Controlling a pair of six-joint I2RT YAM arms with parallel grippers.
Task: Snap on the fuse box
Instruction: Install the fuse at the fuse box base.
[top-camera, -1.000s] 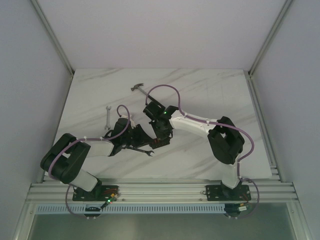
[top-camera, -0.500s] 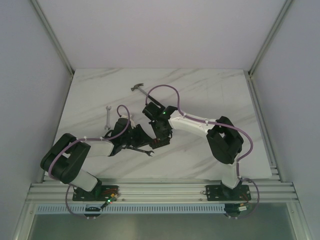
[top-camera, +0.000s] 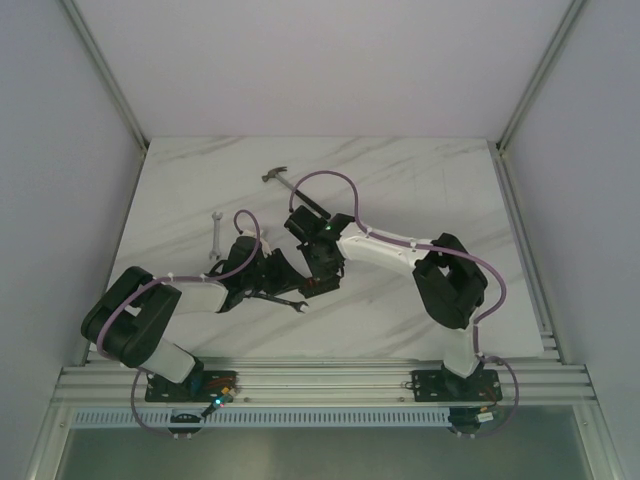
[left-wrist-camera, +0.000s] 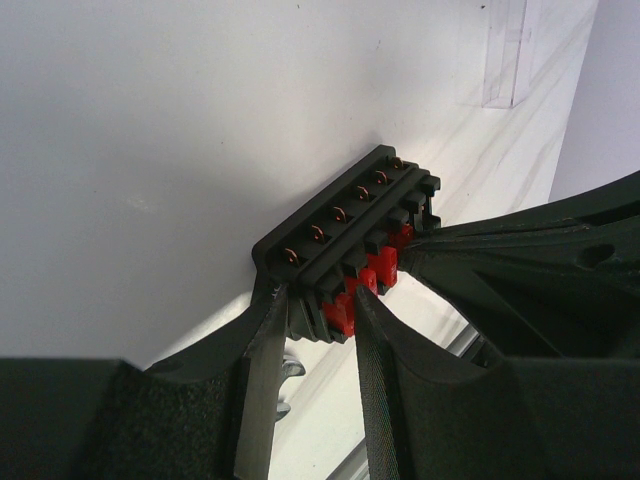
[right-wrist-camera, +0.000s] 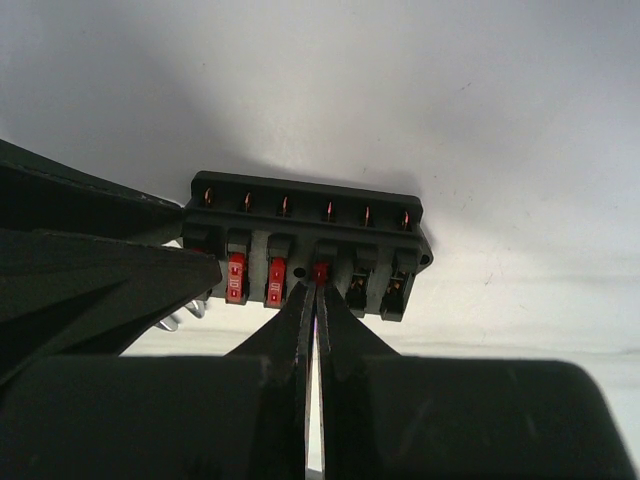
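The fuse box (left-wrist-camera: 345, 235) is a small black block with red fuses in its slots. My left gripper (left-wrist-camera: 320, 302) is shut on one end of it and steadies it on the table. In the right wrist view the fuse box (right-wrist-camera: 300, 215) shows two seated red fuses (right-wrist-camera: 236, 277), and its two right-hand slots are empty. My right gripper (right-wrist-camera: 317, 285) is shut on a small red fuse (right-wrist-camera: 320, 270) at a middle slot. In the top view the left gripper (top-camera: 283, 283) and the right gripper (top-camera: 318, 282) meet, and the box is partly hidden beneath them.
A hammer (top-camera: 283, 180) lies at the back of the marble table (top-camera: 420, 190). A small wrench (top-camera: 214, 234) lies to the left. Another wrench (top-camera: 290, 301) lies under the grippers. Metal rails run along the near edge (top-camera: 320, 380).
The right wrist has edged very slightly downward. The left arm and the fuse box have not moved.
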